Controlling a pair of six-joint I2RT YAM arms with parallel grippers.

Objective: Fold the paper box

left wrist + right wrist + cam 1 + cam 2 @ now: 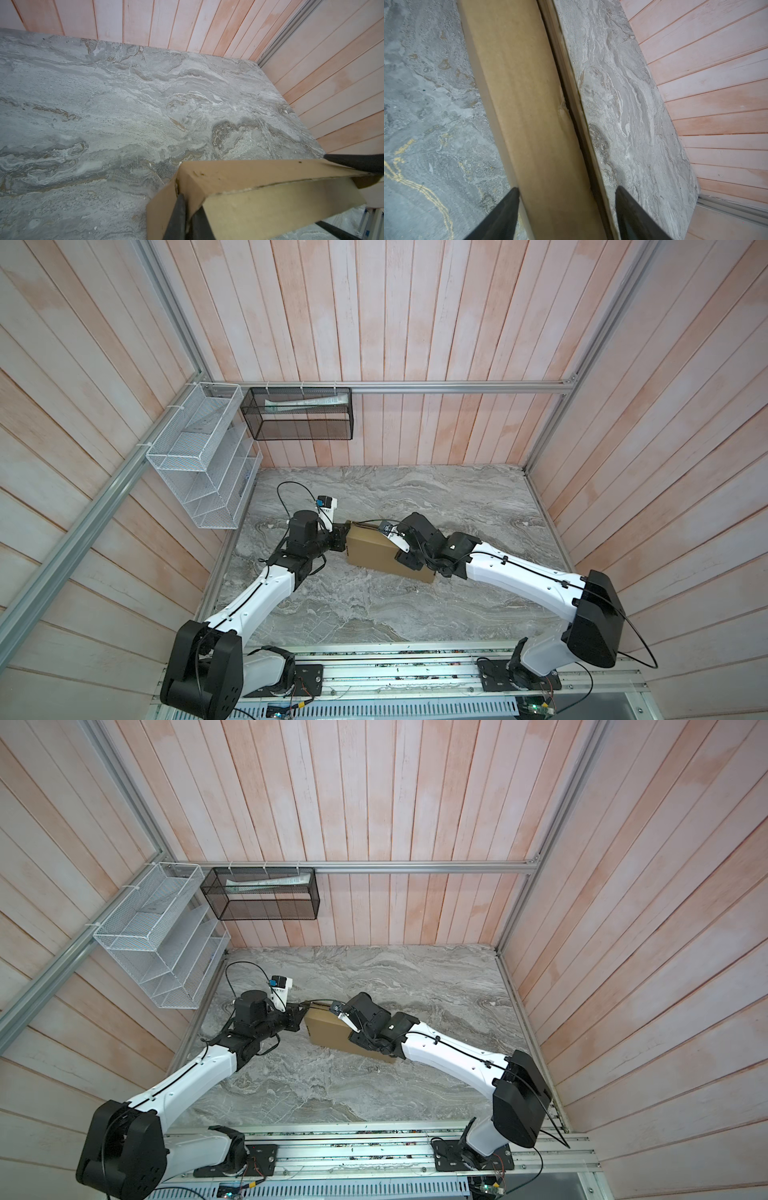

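The paper box (374, 549) (328, 1031) is a tan cardboard mailer lying slantwise in the middle of the marble table (415, 614). At its left end my left gripper (345, 536) (190, 209) is shut, with a thin cardboard corner flap (193, 187) pinched between its fingers. My right gripper (409, 549) (566, 207) stands over the box's right end with its jaws wide. The box's long side (529, 124) runs between the fingers. One fingertip (513, 197) touches the cardboard edge. The other (623, 197) stands a little off it.
A white wire rack (199, 456) and a black mesh basket (299, 412) hang on the wooden walls at the back left. Wood panels close in the table on three sides. A metal rail (395, 672) carrying both arm bases runs along the front.
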